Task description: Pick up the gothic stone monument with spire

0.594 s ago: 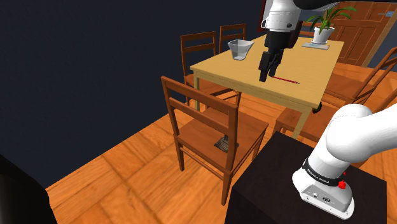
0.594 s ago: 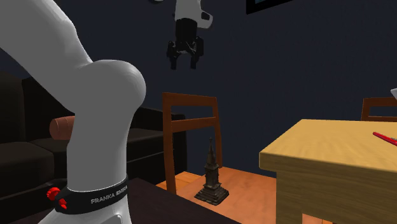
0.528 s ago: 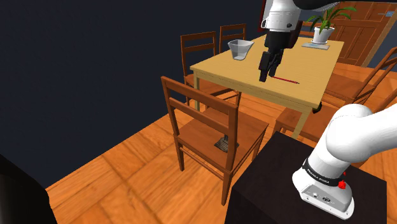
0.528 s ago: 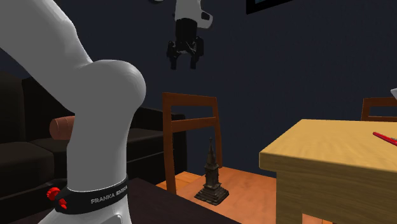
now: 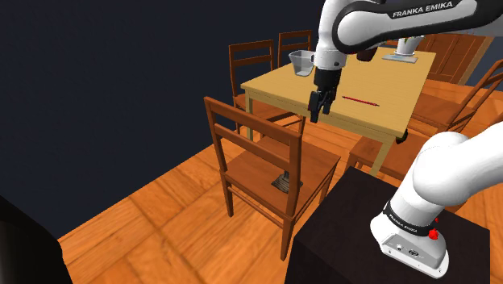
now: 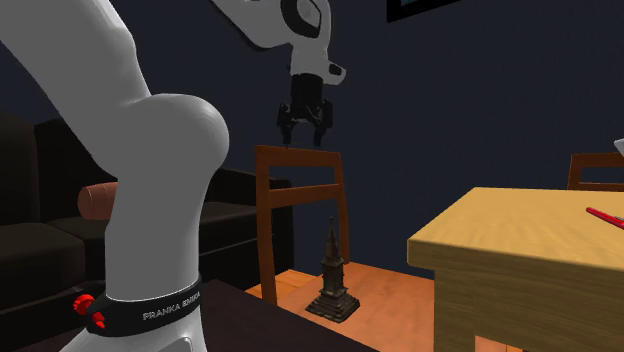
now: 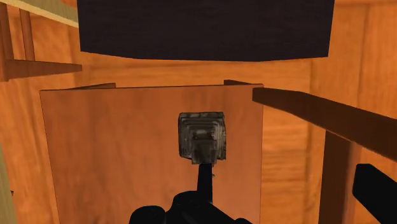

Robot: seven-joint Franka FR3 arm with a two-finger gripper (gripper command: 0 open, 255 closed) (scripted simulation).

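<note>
Since the earlier frames my arm had swung off from above the wooden surface [image 5: 379, 114], toward the left of the shoulder view and lower. My jaws then hung over the near chair [image 5: 242, 121] instead of over the red stick [image 5: 360, 101]. In the second exterior view they had dropped from the top of the frame to just above that chair's top rail.

My jaws stood apart with nothing between them, and their black fingers [image 5: 316, 105] pointed down.

The gothic stone monument [image 5: 282, 181] stood upright on the chair's seat, near the middle of the shoulder view, half hidden behind the back slats. In the second exterior view it stood at the lower middle of the frame [image 6: 333, 275]. It was dark grey, with a stepped base and a thin spire, well below my jaws and untouched. From the wrist camera I looked almost straight down on its square stepped base [image 7: 201, 135], which sat on the brown seat panel [image 7: 114, 153] with the spire rising toward me.

A clear cup [image 5: 301, 63] sat on the surface at the upper middle of the shoulder view, apart from the red stick. My dark stand [image 5: 347, 234] filled that view's lower right, on a wooden floor [image 5: 161, 210]. A dark sofa [image 6: 40, 245] sat at the left of the second exterior view.
</note>
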